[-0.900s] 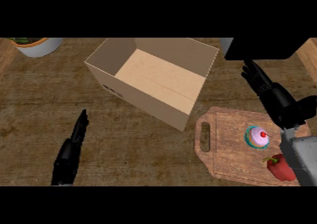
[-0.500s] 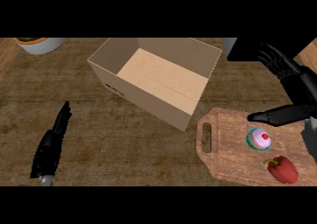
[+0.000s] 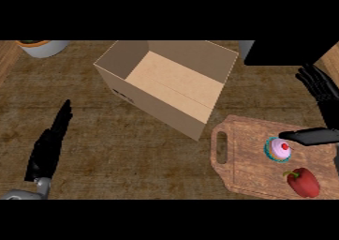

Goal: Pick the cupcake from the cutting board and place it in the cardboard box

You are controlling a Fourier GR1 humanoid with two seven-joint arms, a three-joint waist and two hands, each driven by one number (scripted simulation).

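Observation:
The cupcake (image 3: 277, 149), with pink frosting and a red cherry, stands on the wooden cutting board (image 3: 245, 161) at the lower right. My right hand (image 3: 328, 112) hovers open at the right edge; its thumb reaches left just above the cupcake and its fingers point up toward the back. The open cardboard box (image 3: 169, 79) stands behind the board, left of the hand, with nothing visible inside. My left hand (image 3: 49, 145) rests open at the lower left, fingers straight and pointing away.
A red bell pepper (image 3: 304, 182) lies on the board near the cupcake. A grey pot (image 3: 42, 47) with a green plant sits at the back left corner. A dark appliance (image 3: 286, 51) fills the back right.
My right hand has slid right and down, and its thumb now lies close over the cupcake. The left hand has drifted slightly to the upper left. The cupcake has stayed on the board.

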